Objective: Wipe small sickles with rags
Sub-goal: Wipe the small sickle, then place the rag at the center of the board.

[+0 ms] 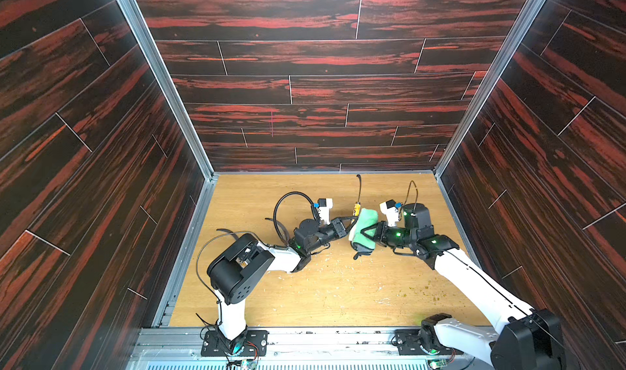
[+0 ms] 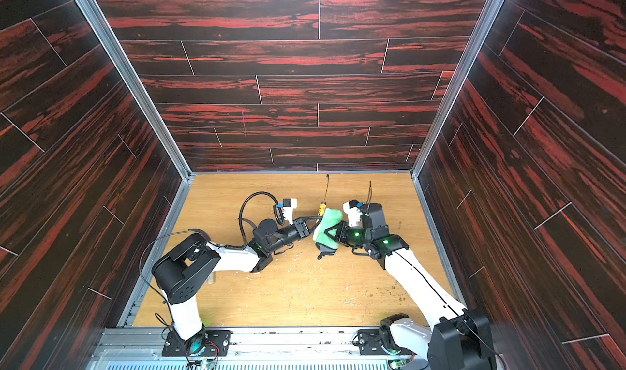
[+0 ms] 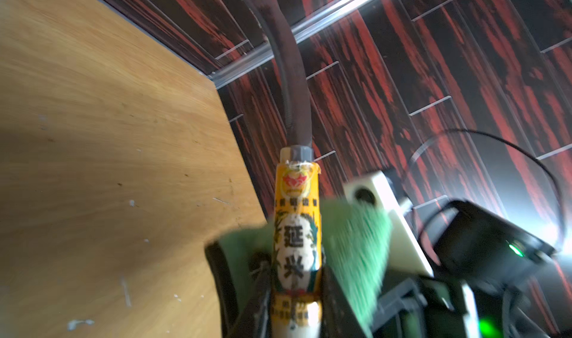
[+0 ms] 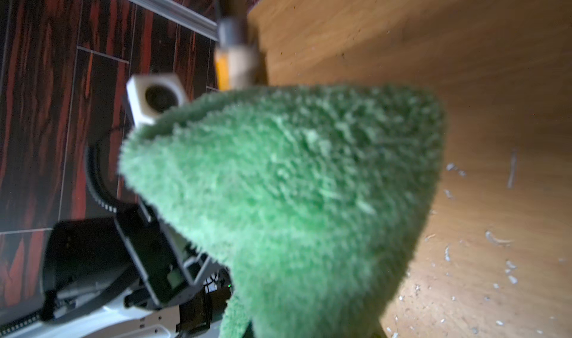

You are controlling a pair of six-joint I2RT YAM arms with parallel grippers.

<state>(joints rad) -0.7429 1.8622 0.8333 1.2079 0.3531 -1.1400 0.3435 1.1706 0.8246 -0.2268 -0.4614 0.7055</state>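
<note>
The wooden table (image 1: 305, 300) is spanned by the two grippers, set nose to nose above its middle. The left gripper (image 1: 350, 223) is clamped shut on the labelled handle of a small sickle (image 1: 357, 207), whose dark blade is pointed toward the back wall. The right gripper (image 1: 367, 232) is closed tight on the green rag (image 1: 367, 217) — the cloth is pressed against the handle and partly folded around it. Pale shavings (image 1: 325, 266) are scattered beneath.

Pale shavings (image 1: 326, 266) on wooden tabletop (image 1: 254, 197)
</note>
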